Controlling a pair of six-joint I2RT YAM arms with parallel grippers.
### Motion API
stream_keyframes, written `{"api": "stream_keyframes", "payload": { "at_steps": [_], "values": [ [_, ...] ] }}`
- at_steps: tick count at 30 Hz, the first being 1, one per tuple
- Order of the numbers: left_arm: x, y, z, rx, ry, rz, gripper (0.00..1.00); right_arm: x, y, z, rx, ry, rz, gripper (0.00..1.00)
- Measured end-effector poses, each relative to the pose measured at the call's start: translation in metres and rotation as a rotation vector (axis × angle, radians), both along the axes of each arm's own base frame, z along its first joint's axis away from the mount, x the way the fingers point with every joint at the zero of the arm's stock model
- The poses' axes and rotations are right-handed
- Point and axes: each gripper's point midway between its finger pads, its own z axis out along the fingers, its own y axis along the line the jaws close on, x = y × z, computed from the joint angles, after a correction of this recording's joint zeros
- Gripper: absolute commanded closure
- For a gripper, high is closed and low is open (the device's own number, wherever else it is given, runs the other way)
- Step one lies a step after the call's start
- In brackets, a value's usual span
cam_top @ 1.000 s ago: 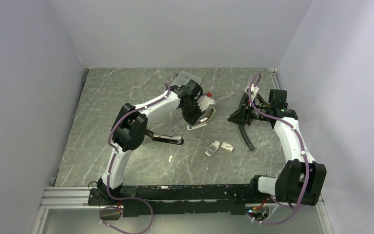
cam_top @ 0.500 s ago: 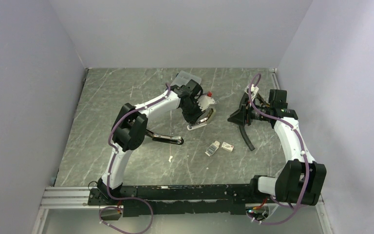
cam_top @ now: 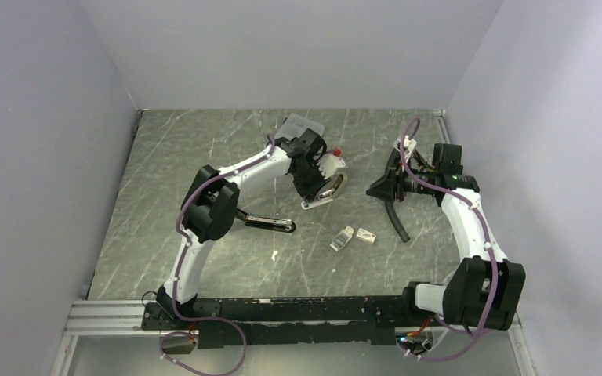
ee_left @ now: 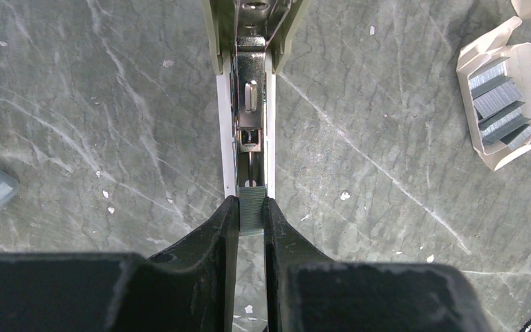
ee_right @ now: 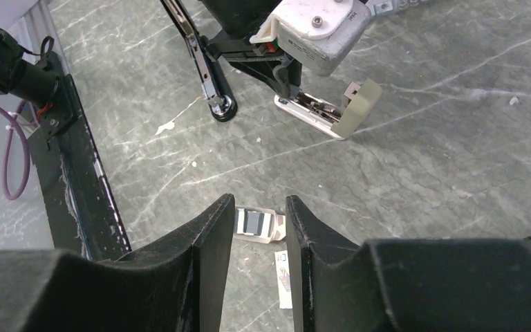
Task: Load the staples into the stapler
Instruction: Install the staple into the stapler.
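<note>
The stapler (cam_top: 323, 193) lies open at mid-table, its metal magazine channel (ee_left: 250, 124) bare and facing up; it also shows in the right wrist view (ee_right: 314, 111). My left gripper (cam_top: 316, 188) is right over it. In the left wrist view the left gripper (ee_left: 251, 202) is shut on a short grey strip of staples (ee_left: 252, 211) at the near end of the channel. The white cardboard tray (cam_top: 343, 237) with more staples (ee_left: 501, 104) lies nearby, next to its sleeve (cam_top: 367, 236). My right gripper (cam_top: 376, 190) is open and empty above the table; the tray (ee_right: 256, 225) shows between its fingers.
A clear compartment case (cam_top: 302, 127) stands behind the stapler, with a small red-topped item (cam_top: 337, 150) beside it. A black and chrome bar (cam_top: 266, 223) lies left of the tray. A black hose (cam_top: 396, 219) hangs by the right arm. White scraps (cam_top: 273, 254) dot the table.
</note>
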Motion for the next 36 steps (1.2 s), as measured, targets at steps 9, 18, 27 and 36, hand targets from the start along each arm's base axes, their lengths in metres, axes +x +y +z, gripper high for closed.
{"api": "stream_keyframes", "payload": {
  "at_steps": [9,18,27,36],
  "values": [
    [-0.0002,-0.0002,0.0000,-0.001,0.000,-0.001,0.80,0.0000,0.0000,0.0000,0.000,0.000,0.000,0.63],
    [-0.0002,-0.0002,0.0000,0.000,0.003,0.008,0.80,0.0000,0.0000,0.0000,0.000,0.000,0.000,0.63],
    [0.0000,-0.0009,-0.0004,0.011,-0.009,0.011,0.80,0.0000,0.0000,0.0000,0.000,0.000,0.000,0.63],
    [-0.0002,-0.0014,-0.0017,0.021,-0.020,0.011,0.78,0.0001,0.0000,-0.0002,0.000,0.000,0.000,0.63]
  ]
}}
